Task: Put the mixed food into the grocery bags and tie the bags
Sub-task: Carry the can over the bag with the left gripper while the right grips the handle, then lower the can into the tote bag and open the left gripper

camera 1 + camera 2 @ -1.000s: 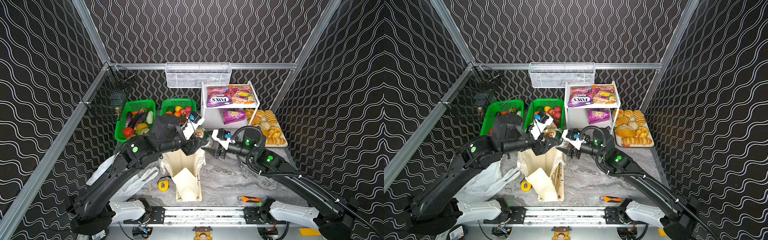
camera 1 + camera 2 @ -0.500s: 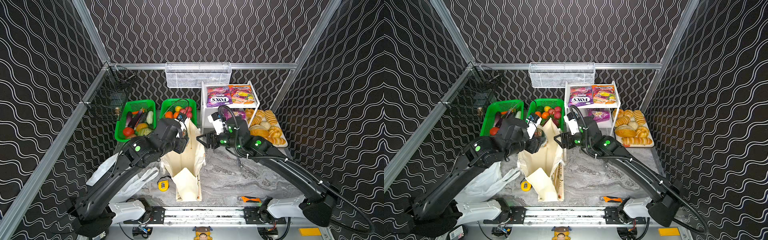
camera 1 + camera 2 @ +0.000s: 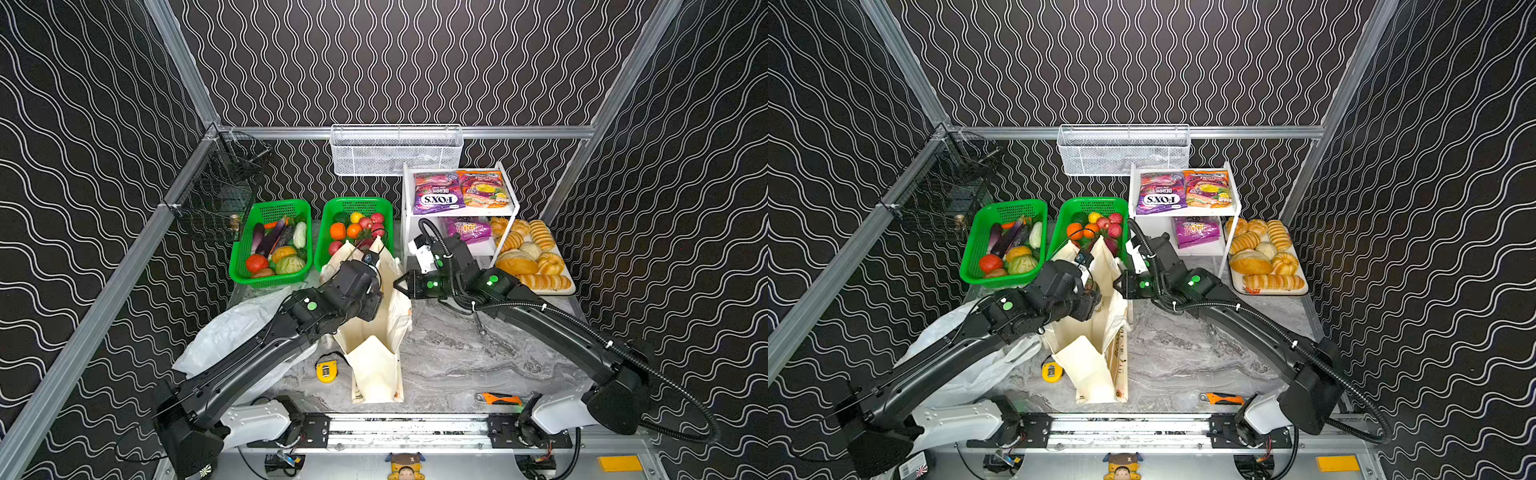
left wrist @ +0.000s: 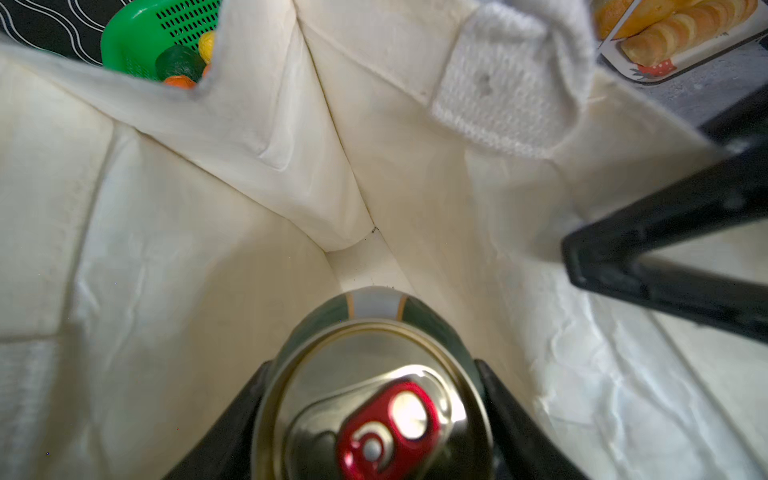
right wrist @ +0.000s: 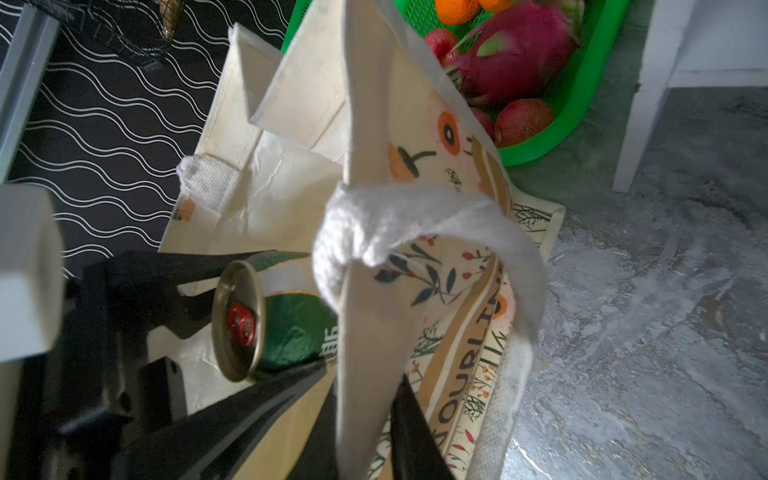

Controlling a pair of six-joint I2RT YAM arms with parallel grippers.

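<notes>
Nearest, along the lower edge of both top views, a yellow tape measure (image 3: 327, 371) and an orange-handled cutter (image 3: 498, 399) lie on the table (image 3: 457, 353). The white plastic bag (image 3: 232, 332) sprawls slack at lower left under the left arm. At mid-frame is the cream tote (image 3: 376, 365), its length running up the frame toward the baskets. The left claw (image 4: 372, 370) grips the green can (image 5: 286, 324) by its sides, close to the lid, just inside the tote's mouth. In the left wrist view the red-tabbed lid faces the camera and the can's long axis points straight at the bag's floor, which shows bare beyond it. The can does not appear to rest on anything. The right claw (image 5: 363, 376) is closed on the tote wall at the right of the top views, beside the strap (image 5: 415, 224), holding the mouth apart. I judge the coming move to be a straight push along the can's own axis, then a release. Farther up sit the fruit basket (image 3: 359, 205) and the shelf (image 3: 406, 224) carrying the FOX'S packet (image 3: 438, 193).
</notes>
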